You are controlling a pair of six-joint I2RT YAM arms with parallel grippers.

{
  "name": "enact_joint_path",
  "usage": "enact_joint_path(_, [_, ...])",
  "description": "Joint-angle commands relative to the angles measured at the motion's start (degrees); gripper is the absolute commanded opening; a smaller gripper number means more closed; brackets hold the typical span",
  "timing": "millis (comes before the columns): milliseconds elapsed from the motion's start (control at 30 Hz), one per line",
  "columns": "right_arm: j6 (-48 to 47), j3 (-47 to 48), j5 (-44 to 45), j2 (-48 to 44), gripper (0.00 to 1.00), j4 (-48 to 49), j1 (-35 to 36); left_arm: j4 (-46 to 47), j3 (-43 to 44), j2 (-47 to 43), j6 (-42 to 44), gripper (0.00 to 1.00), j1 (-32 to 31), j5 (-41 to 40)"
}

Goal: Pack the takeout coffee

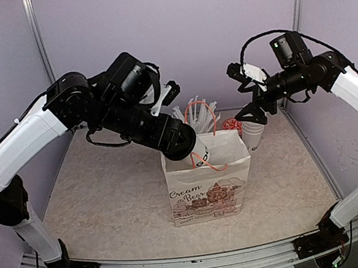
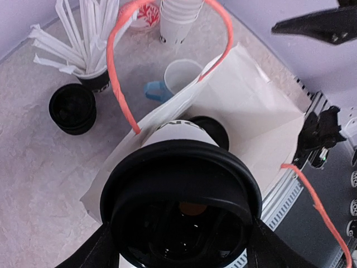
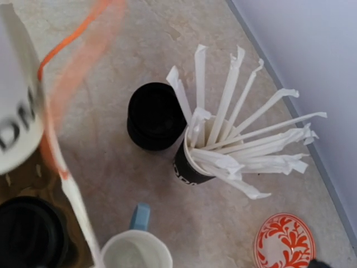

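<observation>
Slanting left tool (image 1: 192,150), cup (image 2: 174,132) over bag (image 1: 209,192)

We've got two black-lidded coffee cups (image 2: 181,212), one paper bag (image 1: 211,188), one lid stack (image 2: 72,109), one straw cup (image 3: 187,164), one blue-handled mug (image 2: 178,75), one white-cup stack (image 2: 178,19), one red-patterned disc (image 3: 284,243).

Top camera looks down over the tabletop (image 1: 109,200) from its near edge; both wrist cameras look down closely, sharing the straws (image 3: 234,139).

Between my left fingers (image 2: 86,254): paper cup (image 2: 174,132), lid (image 2: 181,195) of glossy black plastic; beyond them, a matt paper bag (image 2: 251,111).
</observation>
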Motion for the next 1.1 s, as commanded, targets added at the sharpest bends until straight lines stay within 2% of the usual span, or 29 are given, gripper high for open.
enact_joint_path(0, [0.4,-1.0,-0.5,-0.3,0.99,1.8,-0.4,-6.2,3.7,1.7,2.1,0.52,-1.5,-2.2])
enact_joint_path(133, [0.0,-1.4,-2.4,0.7,0.99,1.4,-0.4,-11.7,7.2,5.7,1.8,0.52,-2.2,-5.8])
enact_joint_path(300, [-0.9,-1.9,-5.7,0.7,0.99,0.5,-0.4,-12.5,8.2,8.4,2.7,0.50,-4.7,-2.5])
enact_joint_path(733, [-1.5,-5.7,-6.5,-1.6,0.99,0.2,-0.4,-12.5,-0.9,2.5,-5.6,0.48,-13.8,-4.2])
enact_joint_path(1067, [-1.2,-8.4,-8.5,-1.9,1.00,0.6,-0.4,-12.5,3.2,6.4,-6.8,0.48,-21.8,-10.5])
